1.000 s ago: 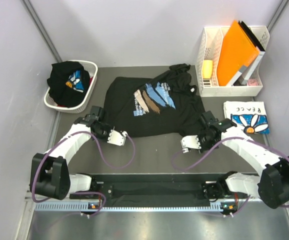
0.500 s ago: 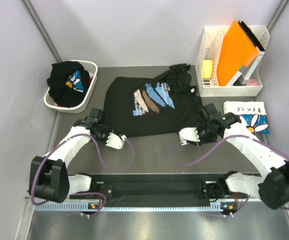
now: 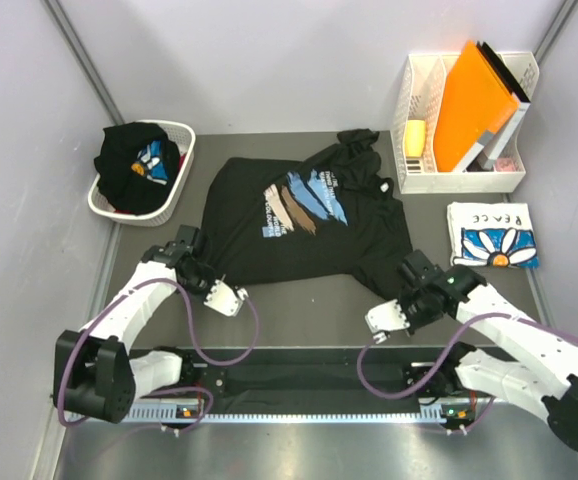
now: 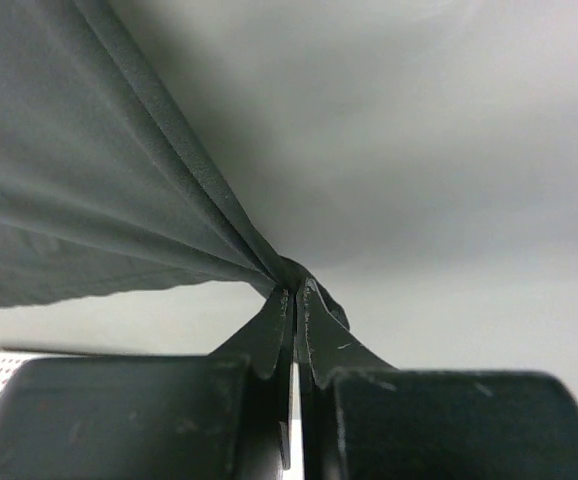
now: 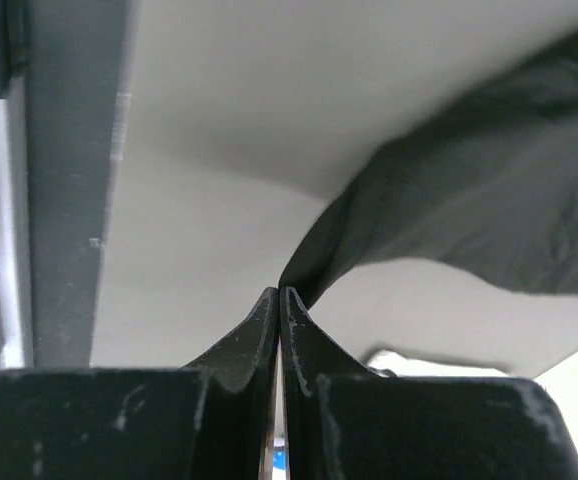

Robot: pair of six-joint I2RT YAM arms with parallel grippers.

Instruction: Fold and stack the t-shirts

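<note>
Top cam: bright, even light, soft shadows. Wrist cams: dimmer, bg out of focus.

The only word that can be read is "PEACE", in dark capital letters spaced along the far edge of the folded white t-shirt (image 3: 493,235), just above its blue daisy print in the top view. The black t-shirt (image 3: 309,228) that lies spread out carries a few short lines of small white lettering beside its blue, white and tan brush strokes. Those lines are too small and blurred to make out.
</note>
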